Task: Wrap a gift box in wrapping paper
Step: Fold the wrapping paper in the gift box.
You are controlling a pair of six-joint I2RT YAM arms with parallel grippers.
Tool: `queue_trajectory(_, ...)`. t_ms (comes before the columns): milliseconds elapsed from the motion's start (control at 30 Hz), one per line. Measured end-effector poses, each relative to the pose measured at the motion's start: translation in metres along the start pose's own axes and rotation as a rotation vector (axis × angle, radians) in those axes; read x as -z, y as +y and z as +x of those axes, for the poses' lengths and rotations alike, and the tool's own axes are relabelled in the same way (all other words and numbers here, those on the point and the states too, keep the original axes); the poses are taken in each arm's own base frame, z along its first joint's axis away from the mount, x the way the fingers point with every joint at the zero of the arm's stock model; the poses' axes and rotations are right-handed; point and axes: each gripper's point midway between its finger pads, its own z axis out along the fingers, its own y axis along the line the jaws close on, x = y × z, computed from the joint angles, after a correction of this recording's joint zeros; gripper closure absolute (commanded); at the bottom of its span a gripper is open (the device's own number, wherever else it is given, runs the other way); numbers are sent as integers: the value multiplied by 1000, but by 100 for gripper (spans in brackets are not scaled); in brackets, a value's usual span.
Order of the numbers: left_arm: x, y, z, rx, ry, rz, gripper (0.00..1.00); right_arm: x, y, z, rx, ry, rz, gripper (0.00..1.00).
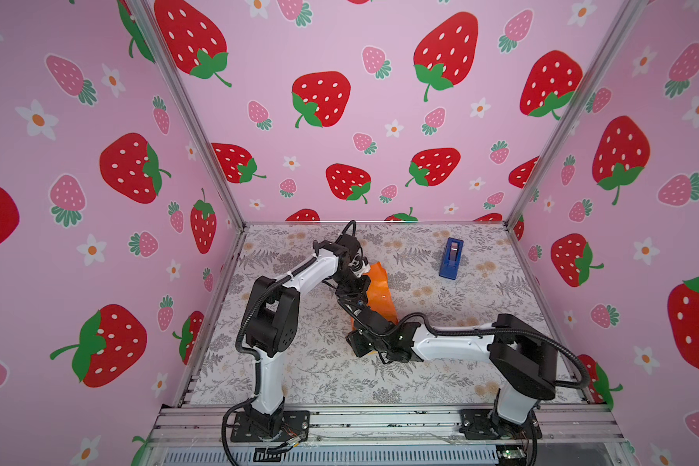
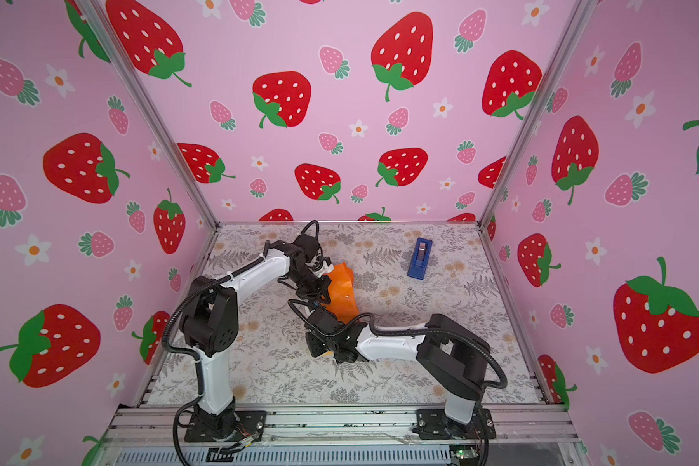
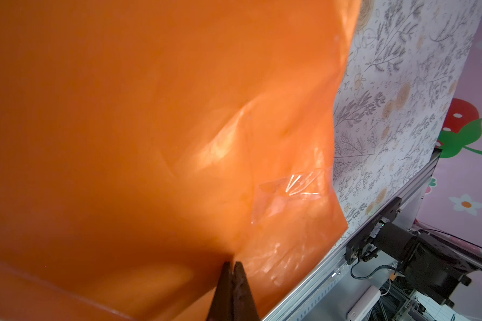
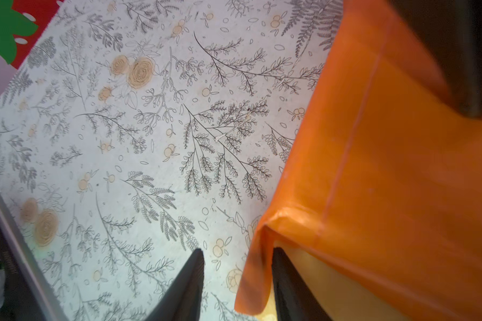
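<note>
The orange wrapping paper [image 1: 380, 294] [image 2: 342, 294] stands bunched and lifted at the middle of the table, between my two grippers. It fills the left wrist view [image 3: 150, 125], where a strip of clear tape [image 3: 287, 194] is stuck across a fold. My left gripper [image 3: 233, 264] [image 1: 360, 284] is shut, its tips pinching the sheet's far side. My right gripper [image 4: 237, 250] [image 1: 358, 347] is open at the near end; a loose corner of the paper [image 4: 401, 166] hangs between its fingers, one finger [image 4: 287, 278] under the flap. The gift box is hidden.
A blue tape dispenser [image 1: 452, 258] [image 2: 419, 258] stands at the back right of the floral table [image 1: 440, 375]. Pink strawberry walls close off three sides. An aluminium rail [image 1: 380, 421] with both arm bases runs along the front edge.
</note>
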Motion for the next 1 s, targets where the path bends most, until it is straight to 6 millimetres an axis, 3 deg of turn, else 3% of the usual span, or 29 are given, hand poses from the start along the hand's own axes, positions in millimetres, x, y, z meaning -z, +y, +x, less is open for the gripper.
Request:
queue_trajectory(267, 0, 0, 0, -8, 0, 0, 100, -24, -14, 10, 3, 46, 94, 71)
queue_trajectory(400, 0, 0, 0, -10, 1, 1, 100, -21, -24, 15, 6, 61, 145, 76)
queue_trajectory(733, 0, 0, 0, -18, 2, 7, 100, 5, -43, 20, -9, 62, 191, 78)
queue_trajectory(1000, 0, 0, 0, -20, 2, 9, 100, 5, -64, 25, -36, 78, 220, 78)
